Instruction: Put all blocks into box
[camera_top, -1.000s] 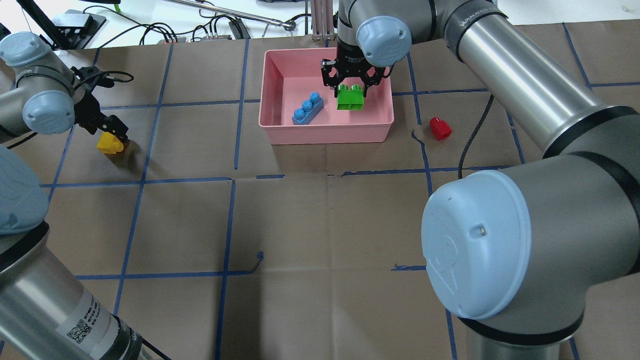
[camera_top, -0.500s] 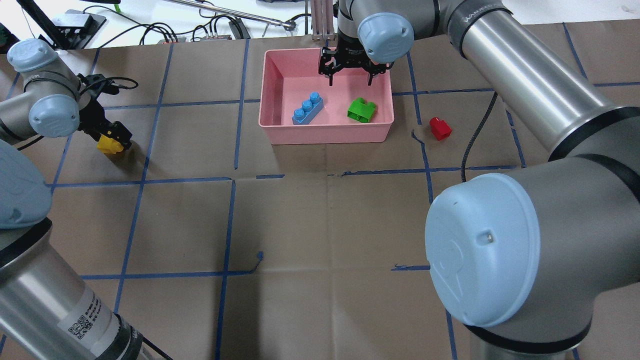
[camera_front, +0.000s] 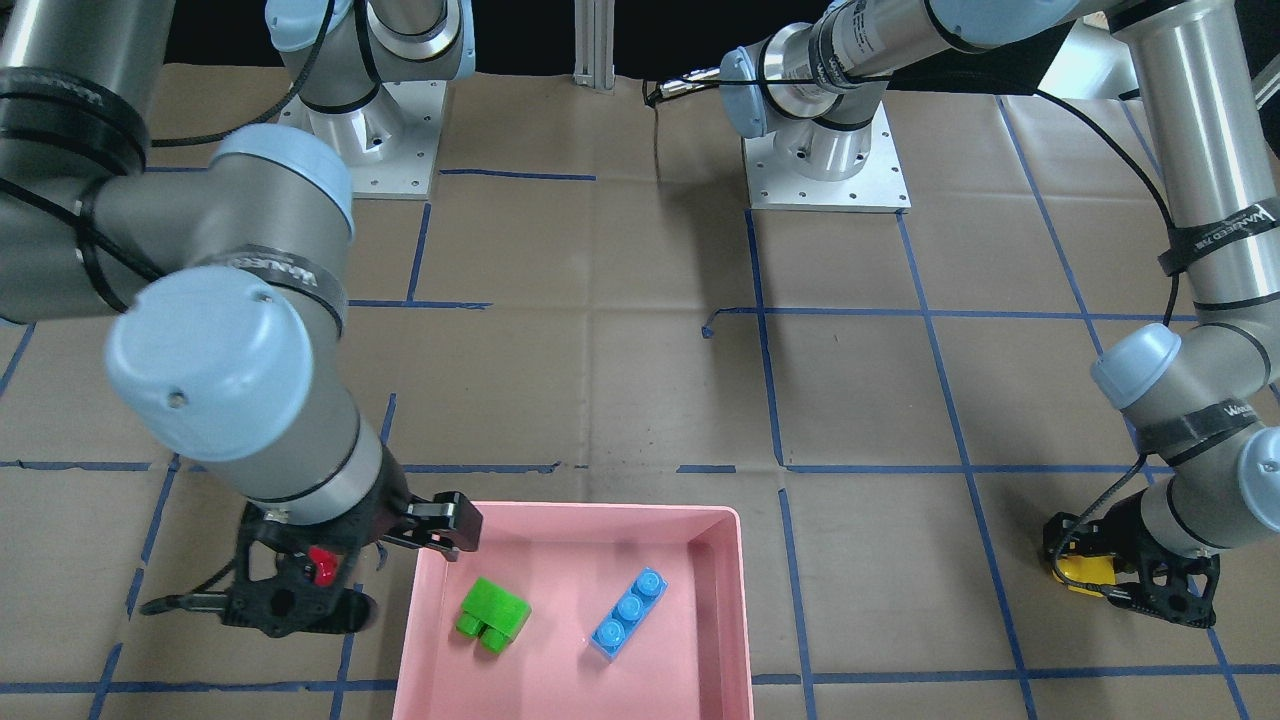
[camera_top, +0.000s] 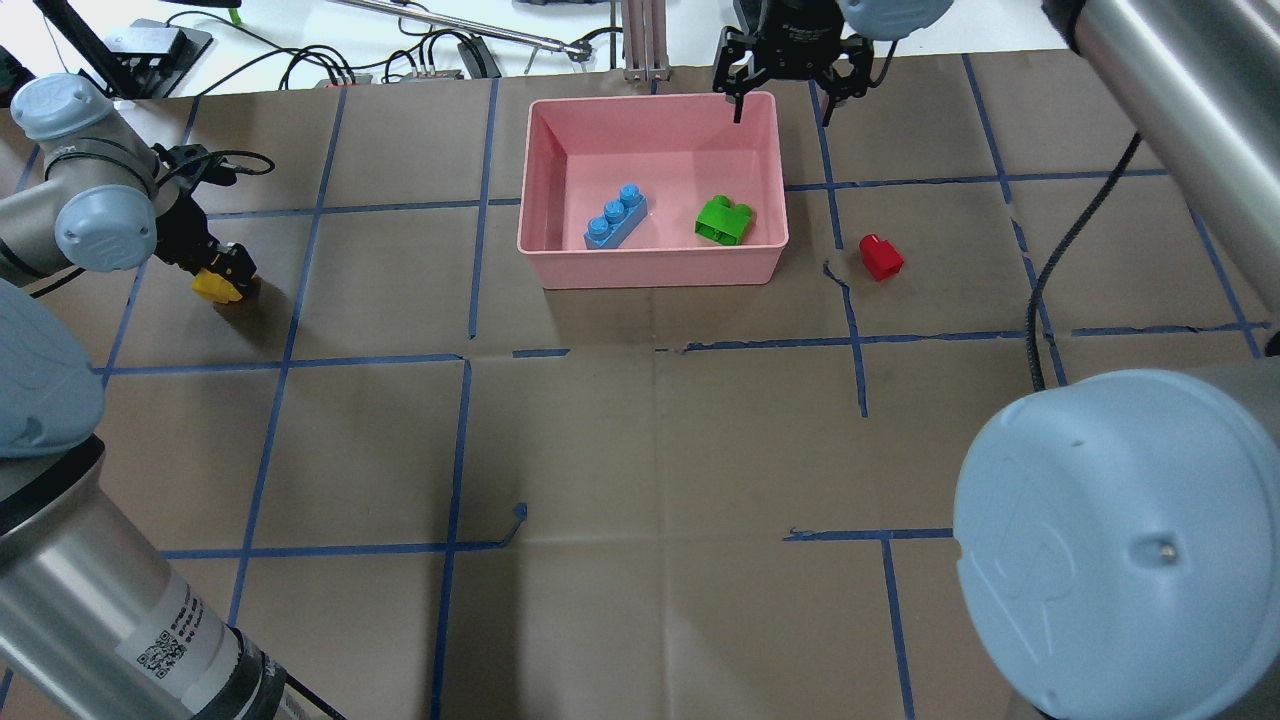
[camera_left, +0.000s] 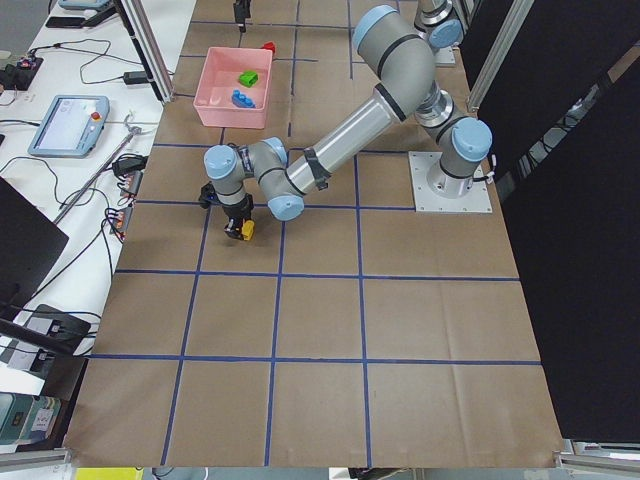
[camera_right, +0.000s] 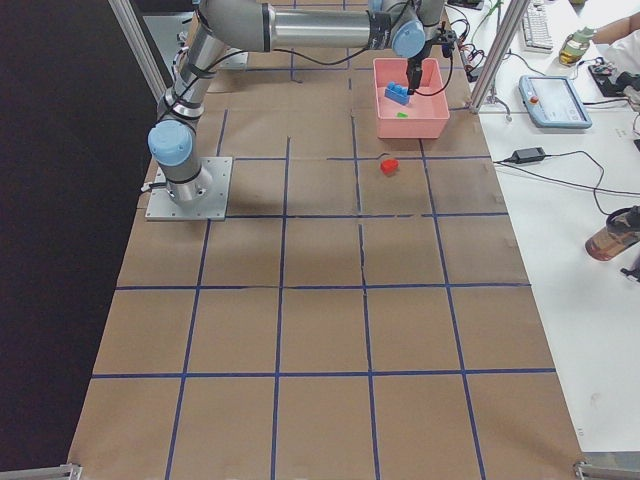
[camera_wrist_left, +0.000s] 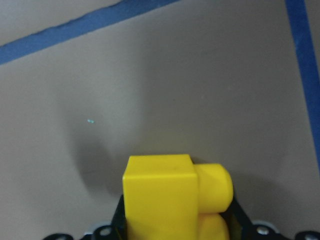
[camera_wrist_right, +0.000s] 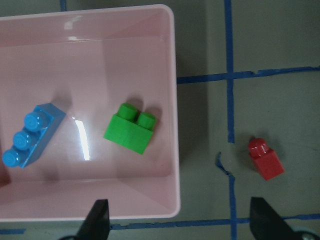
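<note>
The pink box (camera_top: 650, 268) stands at the far middle of the table. In it lie the blue three-stud brick (camera_top: 615, 217) and the green two-stud brick (camera_top: 725, 220), apart from each other. The red one-stud brick (camera_top: 881, 257) lies on the table just right of the box. My right gripper (camera_top: 783, 100) is open and empty, high over the box's far right corner; its wrist view shows the box (camera_wrist_right: 172, 100), the green brick (camera_wrist_right: 131, 128) and the red brick (camera_wrist_right: 266, 158) below. My left gripper (camera_top: 228, 272) is shut on the yellow brick (camera_top: 212, 284) at the far left, close to the table.
Cables and devices (camera_top: 430, 60) lie beyond the table's far edge, with an aluminium post (camera_top: 645, 40) behind the box. The right arm's black cable (camera_top: 1050, 290) hangs over the table's right side. Brown paper with blue tape lines covers the table.
My right gripper has let go of the green brick, which now lies in the box, and has risen and moved to the far right. My left gripper has settled on the yellow brick.
</note>
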